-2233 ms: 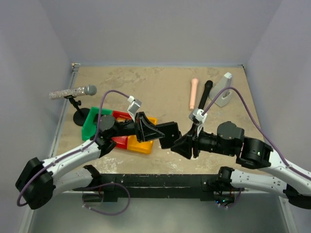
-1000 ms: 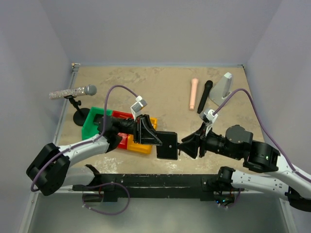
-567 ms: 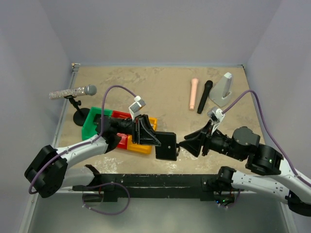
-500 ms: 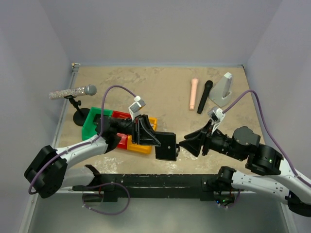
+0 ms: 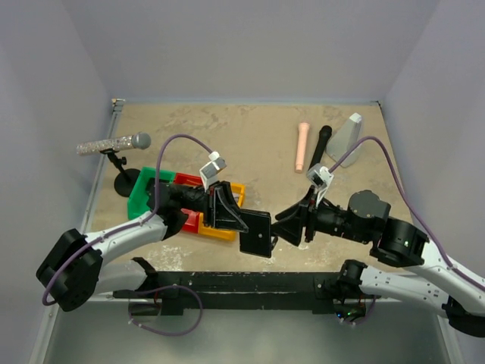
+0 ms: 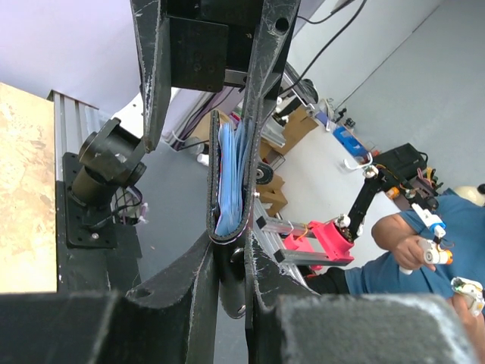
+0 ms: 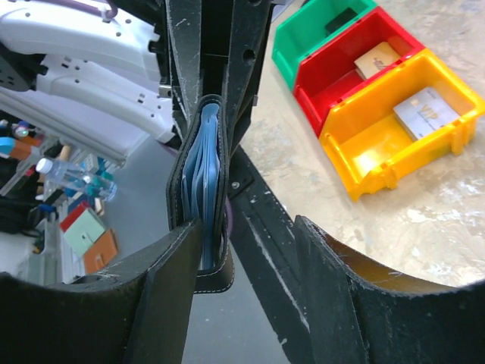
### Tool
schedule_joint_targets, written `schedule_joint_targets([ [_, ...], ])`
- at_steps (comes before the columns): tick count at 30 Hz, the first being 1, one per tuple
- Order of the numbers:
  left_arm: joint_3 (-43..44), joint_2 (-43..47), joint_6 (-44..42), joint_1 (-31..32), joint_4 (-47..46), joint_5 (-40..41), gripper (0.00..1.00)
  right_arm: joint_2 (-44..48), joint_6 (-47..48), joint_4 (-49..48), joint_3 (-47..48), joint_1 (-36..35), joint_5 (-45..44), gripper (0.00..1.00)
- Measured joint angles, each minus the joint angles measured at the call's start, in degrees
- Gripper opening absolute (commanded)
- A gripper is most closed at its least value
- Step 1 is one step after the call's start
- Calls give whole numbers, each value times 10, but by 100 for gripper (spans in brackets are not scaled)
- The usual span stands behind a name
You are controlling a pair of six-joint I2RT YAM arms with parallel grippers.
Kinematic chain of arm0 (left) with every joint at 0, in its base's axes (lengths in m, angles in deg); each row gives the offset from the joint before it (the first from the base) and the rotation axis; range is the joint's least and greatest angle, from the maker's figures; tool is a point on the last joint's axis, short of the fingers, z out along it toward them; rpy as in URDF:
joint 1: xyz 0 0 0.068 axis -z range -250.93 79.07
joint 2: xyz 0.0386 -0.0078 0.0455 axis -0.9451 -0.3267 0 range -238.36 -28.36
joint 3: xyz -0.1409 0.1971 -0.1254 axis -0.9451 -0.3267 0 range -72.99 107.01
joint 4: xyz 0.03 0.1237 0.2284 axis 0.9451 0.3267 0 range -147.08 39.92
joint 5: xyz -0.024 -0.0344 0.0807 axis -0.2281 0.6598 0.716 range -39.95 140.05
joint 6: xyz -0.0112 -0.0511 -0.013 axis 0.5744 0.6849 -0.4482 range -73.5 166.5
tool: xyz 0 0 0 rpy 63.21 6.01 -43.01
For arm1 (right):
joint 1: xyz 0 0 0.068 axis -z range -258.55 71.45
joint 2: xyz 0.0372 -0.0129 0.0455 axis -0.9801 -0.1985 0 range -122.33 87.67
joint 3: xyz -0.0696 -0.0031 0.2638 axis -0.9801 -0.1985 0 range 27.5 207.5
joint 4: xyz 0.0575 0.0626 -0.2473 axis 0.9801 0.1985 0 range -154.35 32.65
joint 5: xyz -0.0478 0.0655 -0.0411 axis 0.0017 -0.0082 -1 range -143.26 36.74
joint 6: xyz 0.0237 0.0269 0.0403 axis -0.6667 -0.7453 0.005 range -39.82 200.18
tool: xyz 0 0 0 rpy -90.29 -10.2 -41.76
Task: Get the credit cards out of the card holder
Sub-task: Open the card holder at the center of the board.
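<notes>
sandy table (image 5: 250,136), grey walls: the right gripper (image 5: 286,225) has come back in with its fingers spread wider.
the left gripper (image 5: 236,220) pinches one end of the black card holder (image 5: 255,235), up off the table. its other end sits between the right gripper's spread fingers, close by one; i cannot tell if they touch. only pale blue folds show inside. past the right gripper's tips, the bins (image 7: 394,152) hold a grey card (image 7: 426,112), a tan card (image 7: 377,59) and a dark card (image 7: 339,20), so the cards look to be out already.
</notes>
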Motion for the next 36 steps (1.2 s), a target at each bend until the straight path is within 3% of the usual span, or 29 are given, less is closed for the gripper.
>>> schedule_joint_targets([
  [15,0,6,0,2,-4,-22,0,-42,-13,-41,5,1,101,55],
  [27,6,21,4,19,-5,4,0,-53,-29,-57,-5,25,102,52],
  [31,6,21,4,19,-5,11,0,-56,-32,-65,-5,27,111,37],
  [33,6,21,4,19,-5,11,11,-59,-33,-71,-5,27,123,27],
  [35,6,21,4,19,-4,11,32,-62,-34,-77,-5,27,134,19],
  [36,6,21,4,19,-3,11,58,-62,-34,-80,-5,27,139,15],
])
